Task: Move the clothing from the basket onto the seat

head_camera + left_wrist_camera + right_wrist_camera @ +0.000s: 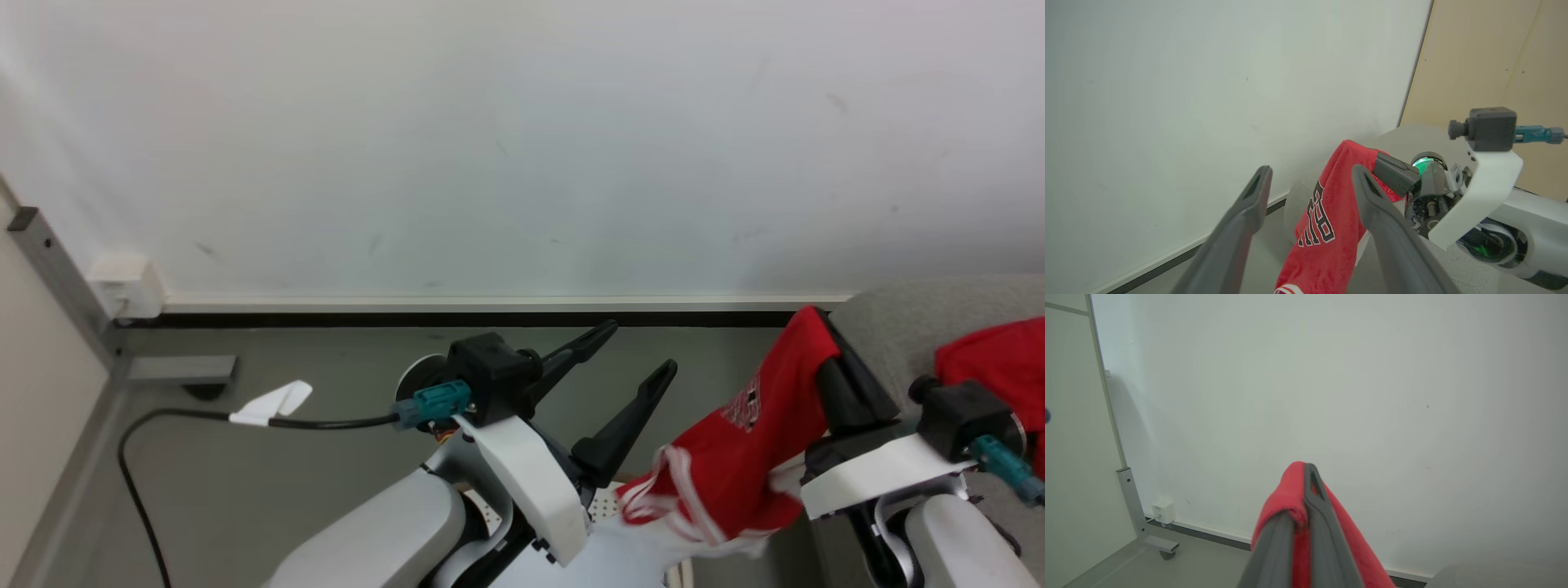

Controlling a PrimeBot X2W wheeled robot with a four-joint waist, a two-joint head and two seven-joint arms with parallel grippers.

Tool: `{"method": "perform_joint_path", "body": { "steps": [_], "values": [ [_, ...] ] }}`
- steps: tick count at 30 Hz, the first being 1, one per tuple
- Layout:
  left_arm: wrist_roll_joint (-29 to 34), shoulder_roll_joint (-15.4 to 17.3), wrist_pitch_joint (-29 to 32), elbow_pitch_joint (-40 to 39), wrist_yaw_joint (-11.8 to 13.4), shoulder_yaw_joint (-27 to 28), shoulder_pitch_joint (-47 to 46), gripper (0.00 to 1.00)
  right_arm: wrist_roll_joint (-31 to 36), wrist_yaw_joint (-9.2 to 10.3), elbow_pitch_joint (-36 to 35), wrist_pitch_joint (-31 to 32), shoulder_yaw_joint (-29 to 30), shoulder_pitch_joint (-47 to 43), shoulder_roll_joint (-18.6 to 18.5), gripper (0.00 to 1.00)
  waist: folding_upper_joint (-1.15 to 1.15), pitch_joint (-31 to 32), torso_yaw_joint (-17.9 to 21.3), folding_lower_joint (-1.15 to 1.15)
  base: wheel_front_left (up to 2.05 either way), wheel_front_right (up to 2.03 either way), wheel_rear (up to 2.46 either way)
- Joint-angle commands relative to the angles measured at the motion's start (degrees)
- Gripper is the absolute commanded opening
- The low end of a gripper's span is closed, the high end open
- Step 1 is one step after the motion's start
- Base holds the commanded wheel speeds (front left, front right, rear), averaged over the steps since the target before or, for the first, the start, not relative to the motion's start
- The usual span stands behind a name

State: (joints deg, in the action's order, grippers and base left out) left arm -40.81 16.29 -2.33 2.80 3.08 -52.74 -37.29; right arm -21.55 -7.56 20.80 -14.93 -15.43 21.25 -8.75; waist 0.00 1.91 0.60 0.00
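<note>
A red jersey (735,457) with black lettering and white trim hangs from my right gripper (819,320), which is shut on its top fold beside the seat (890,318), a light grey sofa at the right edge. A second red garment (992,351) lies on that seat. My left gripper (638,349) stands open and empty just left of the jersey, apart from it. In the left wrist view the left gripper (1310,177) frames the jersey (1327,220), and the right gripper (1392,171) pinches it. The right gripper (1303,477) clamps red cloth (1286,494). A perforated bit of the basket (604,500) peeks between my arms.
A white wall with a dark baseboard (490,318) runs straight ahead. At the left stand a grey metal post (65,278) with a wheeled foot (1163,549) and a white wall box (126,286). A black cable (139,457) trails over the grey floor. A beige panel (1494,61) stands behind the seat.
</note>
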Motion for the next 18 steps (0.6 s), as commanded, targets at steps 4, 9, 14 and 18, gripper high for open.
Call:
{"method": "perform_joint_path", "body": {
  "steps": [4,9,14,18],
  "values": [
    [1.09,0.99,-1.76,-1.40,-0.21,-0.53,1.70,1.00,1.76,0.14,-4.55,1.09,3.59,-0.20,-1.58,0.00,0.00,-1.01,7.21,0.00,0.00,0.00,0.00],
    [2.45,1.81,-3.42,-1.84,0.39,-0.76,2.25,1.00,3.40,0.14,-12.00,3.72,8.37,-1.47,-2.74,0.00,0.00,-1.62,13.70,0.00,0.00,0.00,0.00],
    [3.42,2.08,-4.67,-1.64,0.48,-1.23,2.77,1.00,4.73,0.14,-21.28,8.27,12.62,-3.58,-3.32,0.00,0.00,-2.39,19.67,0.00,0.00,0.00,0.00],
    [3.09,2.13,-5.23,-1.42,0.34,-1.63,3.54,1.00,5.14,0.15,-27.88,11.81,15.31,-6.25,-3.03,0.00,0.00,-2.94,23.10,0.00,0.00,0.00,0.00]
  ]
}}
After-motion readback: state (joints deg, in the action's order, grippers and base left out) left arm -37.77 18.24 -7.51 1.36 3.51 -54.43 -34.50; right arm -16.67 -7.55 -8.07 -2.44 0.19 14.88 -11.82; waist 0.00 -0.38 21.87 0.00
